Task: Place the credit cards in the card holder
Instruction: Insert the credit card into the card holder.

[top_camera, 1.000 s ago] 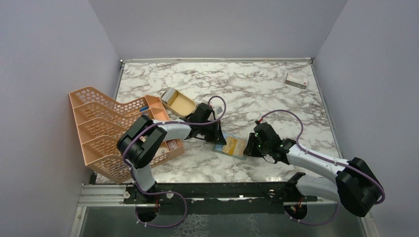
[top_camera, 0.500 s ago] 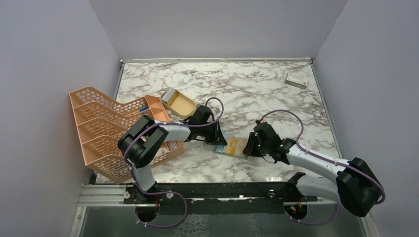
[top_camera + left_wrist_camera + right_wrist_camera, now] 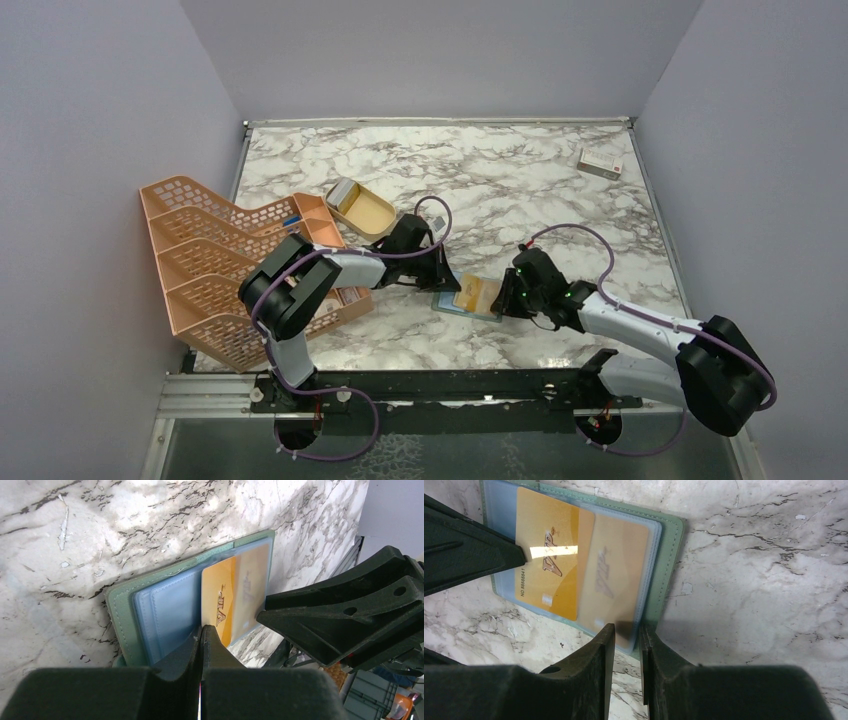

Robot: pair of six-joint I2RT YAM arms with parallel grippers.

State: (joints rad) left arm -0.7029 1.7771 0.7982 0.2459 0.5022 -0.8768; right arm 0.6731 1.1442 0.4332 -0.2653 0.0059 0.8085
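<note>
The card holder (image 3: 487, 305) lies open and flat on the marble between both grippers, green rim (image 3: 669, 565) around pale blue sleeves (image 3: 170, 615). A bright orange credit card (image 3: 544, 565) (image 3: 218, 602) sticks halfway out of the clear sleeve. A second card (image 3: 616, 575) (image 3: 252, 585) sits fully inside it and looks paler. My left gripper (image 3: 201, 628) (image 3: 447, 285) is shut, its tip touching the orange card's outer edge. My right gripper (image 3: 624, 630) (image 3: 505, 300) has its jaws slightly parted, tips on the holder's opposite edge, with nothing seen gripped between them.
A peach mesh rack (image 3: 215, 265) stands at the left, close behind my left arm. A gold oval tin (image 3: 360, 207) sits open just behind the left wrist. A white box with a red mark (image 3: 600, 163) lies at the far right corner.
The left wrist has shifted slightly back and to the left. The card holder and the right gripper stay about where they were.
</note>
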